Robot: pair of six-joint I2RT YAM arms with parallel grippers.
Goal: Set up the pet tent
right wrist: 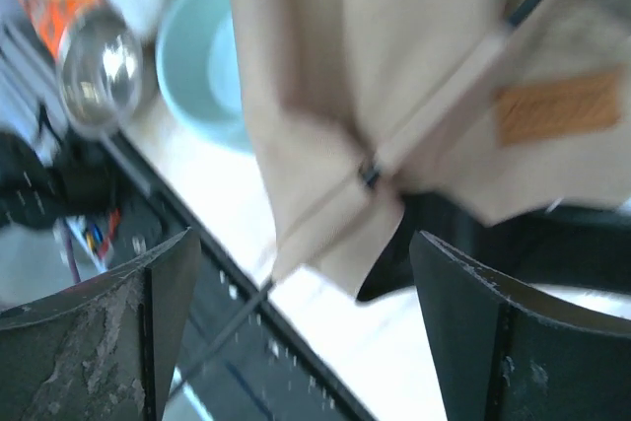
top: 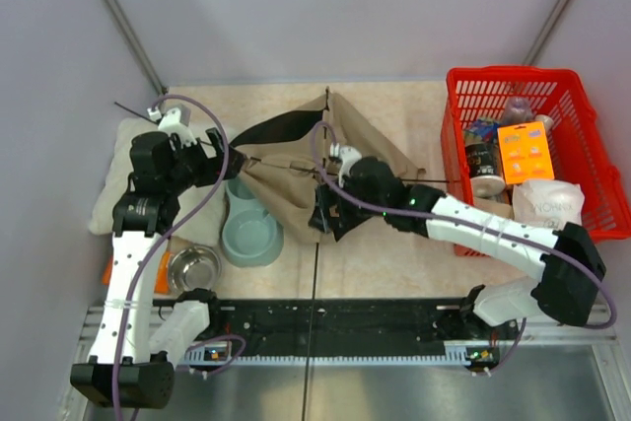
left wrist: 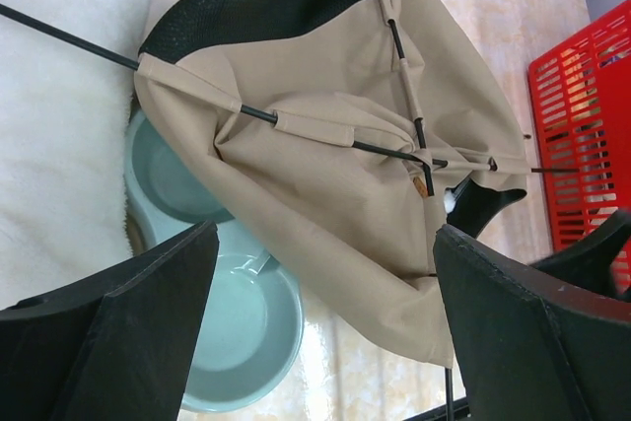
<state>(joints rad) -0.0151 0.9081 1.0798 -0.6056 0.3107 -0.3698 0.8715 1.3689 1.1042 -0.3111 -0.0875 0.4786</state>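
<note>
The left arm was raised from its base at the near-left corner and bent towards the middle, with the left gripper pointed at the pet tent; its fingers were spread wide, and nothing was grasped between them. The right arm was stretched low across the table from the near-right corner, and the right gripper was moving above the near edge of the tent, its jaws likewise parted and released. The tent was slumped flat at the middle of the table, with its tan fabric draped partly over a green double bowl. One thin black pole was seen running out over the cream pillow at the left edge. A steel bowl was set near the left arm, and a red basket was filled along the right edge. Bare tabletop was left in front of the tent. The right wrist view was blurred; a brown label patch could just be made out.
</note>
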